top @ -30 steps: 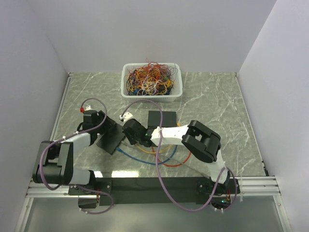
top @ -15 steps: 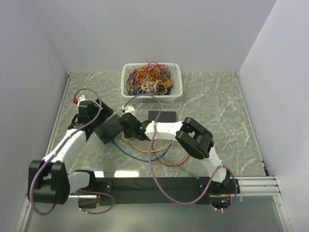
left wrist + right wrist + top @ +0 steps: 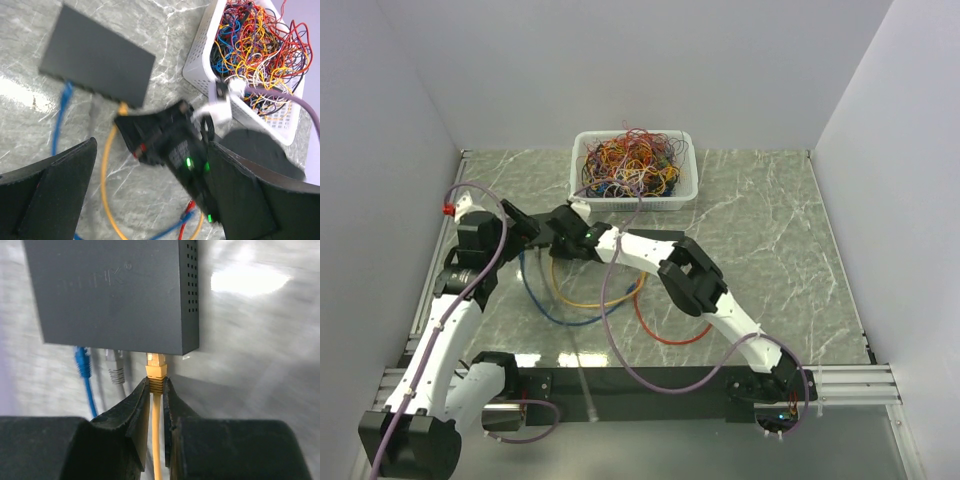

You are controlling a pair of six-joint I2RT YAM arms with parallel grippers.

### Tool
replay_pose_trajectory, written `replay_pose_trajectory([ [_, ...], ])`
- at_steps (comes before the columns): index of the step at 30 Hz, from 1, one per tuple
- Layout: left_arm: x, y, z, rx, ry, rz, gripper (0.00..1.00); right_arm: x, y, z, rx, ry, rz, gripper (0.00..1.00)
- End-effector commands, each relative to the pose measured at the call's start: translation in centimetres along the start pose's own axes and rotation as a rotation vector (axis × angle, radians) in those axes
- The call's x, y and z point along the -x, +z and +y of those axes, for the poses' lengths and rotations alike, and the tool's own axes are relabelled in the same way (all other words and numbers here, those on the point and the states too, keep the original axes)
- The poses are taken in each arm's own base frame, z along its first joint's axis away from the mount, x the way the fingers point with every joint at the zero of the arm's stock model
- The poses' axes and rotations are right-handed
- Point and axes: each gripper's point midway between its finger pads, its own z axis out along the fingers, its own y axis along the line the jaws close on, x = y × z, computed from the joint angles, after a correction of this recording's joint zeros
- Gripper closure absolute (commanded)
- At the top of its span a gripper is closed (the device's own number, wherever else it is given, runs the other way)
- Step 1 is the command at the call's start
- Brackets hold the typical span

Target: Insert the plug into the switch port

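The dark grey switch (image 3: 110, 290) lies flat on the marble table (image 3: 760, 230). A yellow plug (image 3: 156, 371) sits with its tip at a port on the switch's near edge, and my right gripper (image 3: 156, 385) is shut on the plug's ribbed boot. A blue plug (image 3: 81, 362) and a grey plug (image 3: 116, 367) sit in ports to its left. In the left wrist view the switch (image 3: 97, 62) lies ahead, apart from my left gripper (image 3: 150, 200), which is open and holds nothing. From above, the left gripper (image 3: 515, 222) and right gripper (image 3: 560, 240) crowd together and mostly hide the switch.
A white basket (image 3: 633, 165) full of tangled coloured cables stands at the back, close behind the right wrist. Loops of yellow cable (image 3: 590, 300), blue cable (image 3: 550, 310) and red cable (image 3: 665, 335) trail over the table's middle. Walls close in on the left and right.
My left gripper has opened, let go of the switch and risen above the table. The right arm has stretched left and away with the yellow plug, and the switch has shifted with it.
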Motion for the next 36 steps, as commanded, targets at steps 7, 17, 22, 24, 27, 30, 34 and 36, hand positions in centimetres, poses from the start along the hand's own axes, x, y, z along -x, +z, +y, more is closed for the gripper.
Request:
replay_pose_trajectory([
  [7,-1.3,-0.3,0.3,-0.008,0.021,0.051,0.02,5.1,0.8,13.2,0.665,0.306,0.056,0.52],
  [17,-0.7,-0.9,0.8,0.006,0.043,0.020,0.02,8.9,-2.5,12.2,0.837,0.241,-0.027,0.21],
  [22,-0.4,-1.4,0.4,-0.028,0.028,-0.011,0.03,8.6,-7.3,8.1,0.694,0.084,-0.125,0.21],
  [24,-0.3,-1.8,0.1,-0.053,0.022,-0.026,0.03,9.9,-10.0,7.1,0.664,0.060,-0.170,0.21],
  [27,-0.2,-2.3,0.0,-0.070,0.014,-0.041,0.04,9.4,-11.4,3.3,0.567,0.013,-0.198,0.21],
  [30,0.3,-3.2,-0.4,-0.091,0.009,-0.060,0.05,10.1,-12.2,1.4,0.525,0.002,-0.193,0.21],
  [34,0.6,-4.3,-1.6,-0.163,0.015,-0.075,0.04,9.8,-12.4,-3.3,0.399,0.003,-0.190,0.23],
  [36,0.4,-4.1,-2.1,-0.195,0.019,-0.071,0.05,10.2,-13.4,-5.2,0.308,-0.007,-0.224,0.23],
])
